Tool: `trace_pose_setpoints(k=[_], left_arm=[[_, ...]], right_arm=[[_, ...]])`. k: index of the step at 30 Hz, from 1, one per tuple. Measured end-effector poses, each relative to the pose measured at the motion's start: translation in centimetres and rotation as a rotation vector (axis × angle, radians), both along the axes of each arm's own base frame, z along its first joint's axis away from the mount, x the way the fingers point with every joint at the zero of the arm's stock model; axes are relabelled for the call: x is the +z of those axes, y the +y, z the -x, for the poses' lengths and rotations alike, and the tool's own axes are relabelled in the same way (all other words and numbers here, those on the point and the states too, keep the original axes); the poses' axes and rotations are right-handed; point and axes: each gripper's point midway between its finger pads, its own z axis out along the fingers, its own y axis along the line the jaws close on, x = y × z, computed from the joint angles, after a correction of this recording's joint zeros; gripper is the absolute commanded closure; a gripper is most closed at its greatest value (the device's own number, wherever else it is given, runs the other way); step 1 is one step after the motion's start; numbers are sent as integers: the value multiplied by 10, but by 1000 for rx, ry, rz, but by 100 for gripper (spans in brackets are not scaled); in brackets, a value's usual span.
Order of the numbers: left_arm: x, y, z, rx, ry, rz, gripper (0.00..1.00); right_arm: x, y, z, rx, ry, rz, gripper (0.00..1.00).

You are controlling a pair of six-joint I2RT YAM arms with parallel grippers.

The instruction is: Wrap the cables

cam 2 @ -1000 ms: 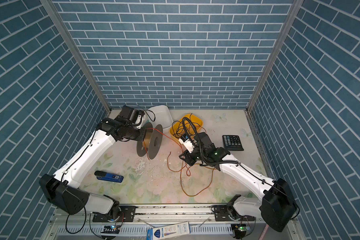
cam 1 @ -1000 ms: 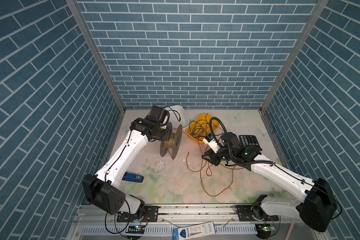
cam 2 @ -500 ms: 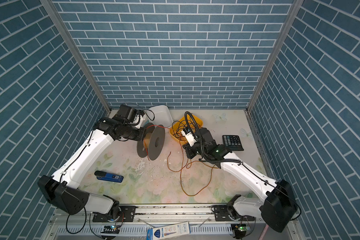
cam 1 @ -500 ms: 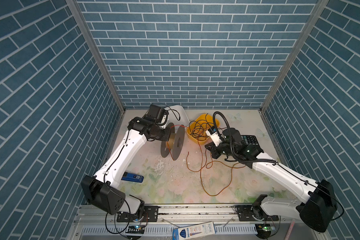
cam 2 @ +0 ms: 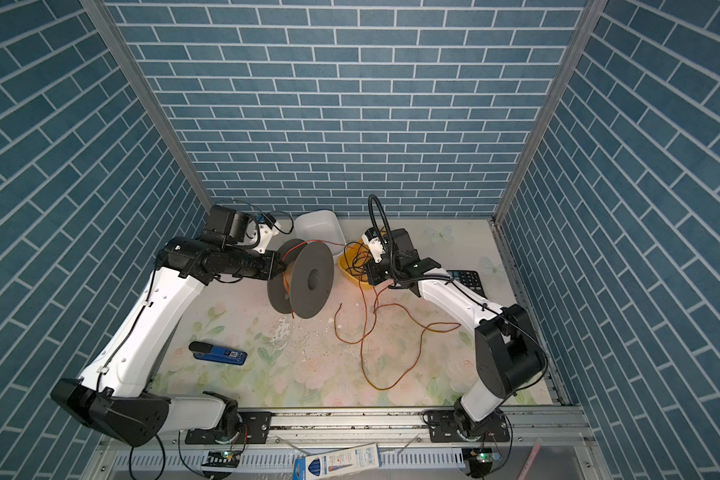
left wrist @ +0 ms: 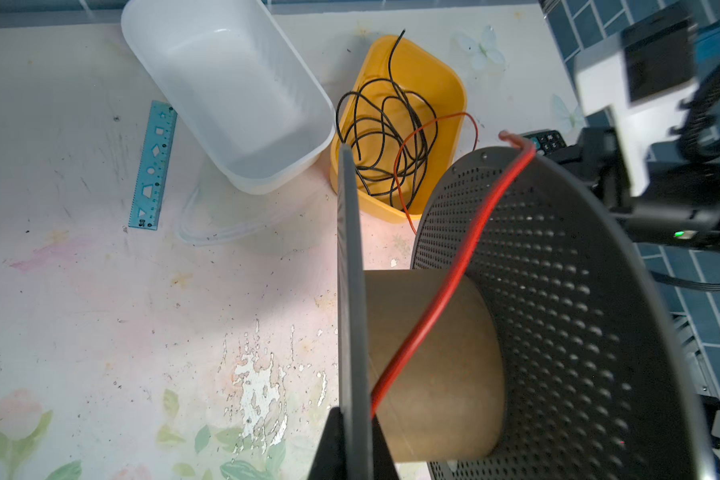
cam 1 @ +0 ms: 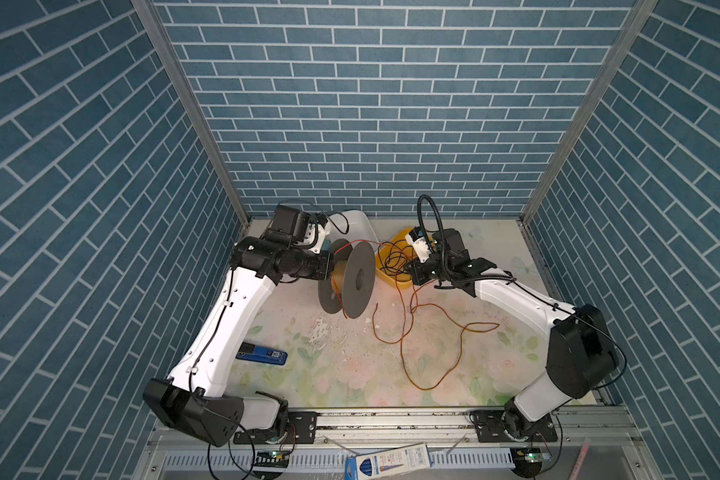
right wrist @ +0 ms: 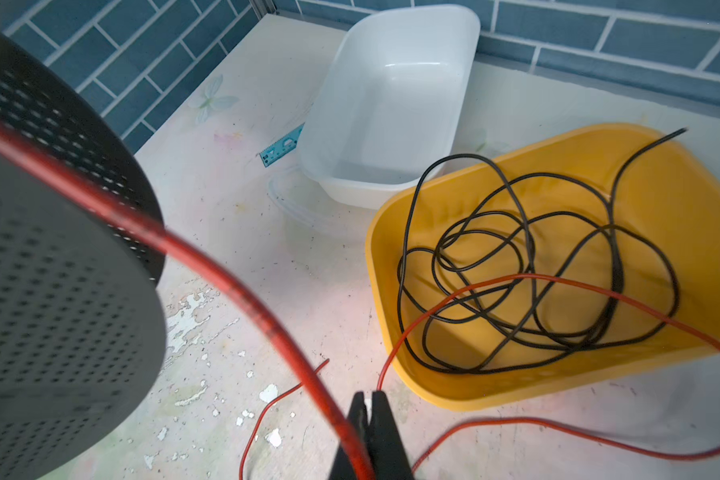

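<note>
- Two sets of fingers are at work over the back half of the counter (cam 1: 329, 374).
- Left fingers (left wrist: 327, 449): pressed together on the rim of one spool (cam 1: 356, 282) flange. They hold the spool with both flanges upright and the core level.
- Right fingers (right wrist: 385, 436): pinching the cable (right wrist: 225, 282) between their tips, just beside the front corner of the yellow tray (right wrist: 391, 332).
- Cable, spool end: one strand crosses the cardboard core (left wrist: 433, 353) at a slant and hooks over the rim of the perforated flange (left wrist: 558, 311).
- Cable, middle: the strand runs from that rim to the right fingers. One loop beyond them lies over the yellow tray.
- Cable, remainder: it lies in loose loops on the counter, from the centre toward the front edge, in both top views (cam 1: 433, 328) (cam 2: 391, 332).
- Yellow tray: near the back edge, holding a tangle of black wire (right wrist: 495, 257).
- White tub (left wrist: 225, 83): at the back edge, just beside the yellow tray on the left.
- Ruler (left wrist: 152, 166): flat on the counter, near the white tub.
- Stapler (cam 1: 262, 354): near the left edge, toward the front.
- Calculator (cam 2: 466, 278): near the right edge, partly hidden by the right arm.
</note>
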Motion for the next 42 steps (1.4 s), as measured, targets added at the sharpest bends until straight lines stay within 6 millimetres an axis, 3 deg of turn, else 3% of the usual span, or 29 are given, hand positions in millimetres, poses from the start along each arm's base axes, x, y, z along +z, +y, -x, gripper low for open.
trace_pose_setpoints(k=[9, 21, 27, 30, 34, 42], left_arm=[[44, -3, -2, 3, -49, 131, 100], [79, 3, -16, 87, -90, 206, 100], [88, 4, -23, 106, -101, 206, 100], [90, 5, -26, 114, -104, 202, 100], [88, 6, -29, 121, -101, 196, 100], [85, 9, -33, 144, -83, 202, 100]], right_arm=[[-5, 26, -2, 41, 40, -167, 100], [-45, 29, 30, 66, 130, -300, 60], [-47, 29, 39, 76, 109, -332, 57], [-51, 25, 47, 78, 103, -333, 60], [-56, 24, 59, 90, 91, -334, 76], [-55, 42, 77, 141, 62, -322, 99]])
